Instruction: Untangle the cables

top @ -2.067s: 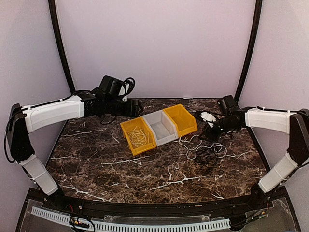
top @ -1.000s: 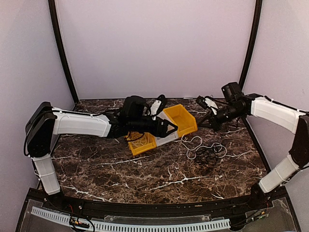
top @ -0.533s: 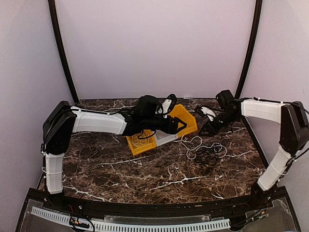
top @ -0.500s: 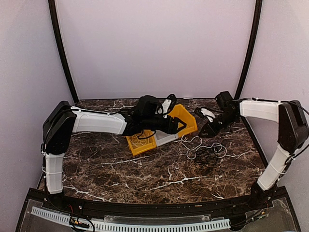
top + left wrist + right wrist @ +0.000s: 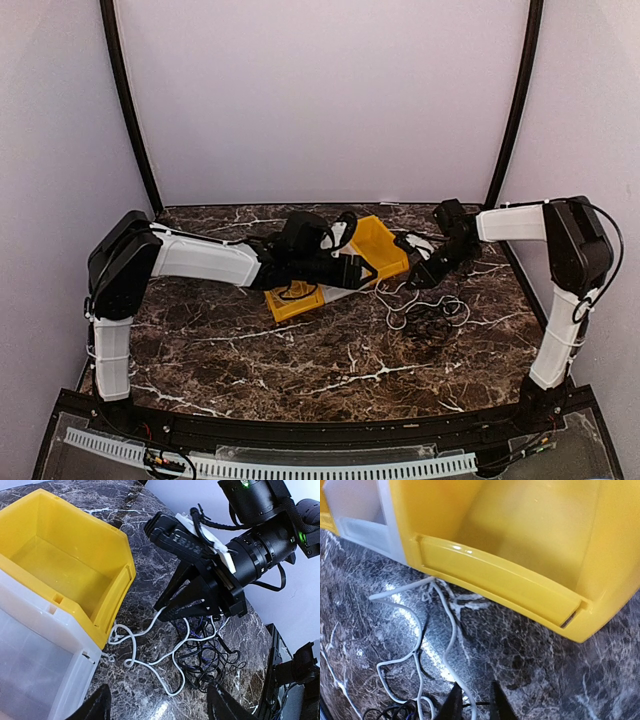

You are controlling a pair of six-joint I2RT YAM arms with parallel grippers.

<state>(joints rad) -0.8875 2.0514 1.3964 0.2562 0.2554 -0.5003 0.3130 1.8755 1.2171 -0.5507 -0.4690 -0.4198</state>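
The cables (image 5: 425, 308) lie tangled on the desk (image 5: 300, 360), just beside the yellow bin (image 5: 378, 245), with both arms reaching toward them.

The right fingers (image 5: 415, 268) are the nearer pair, their tips low over the white cable (image 5: 402, 589). It runs from the bin's front lip toward the black cables (image 5: 210, 665), which are bunched on its far side. Those fingers stand close together with the white strand leading into the narrow gap; whether they pinch it cannot be told. The left fingers (image 5: 362, 268), spread wide and holding nothing, hang over the bins with the tangle ahead of and below them. The right arm looks better placed to work the white strand.
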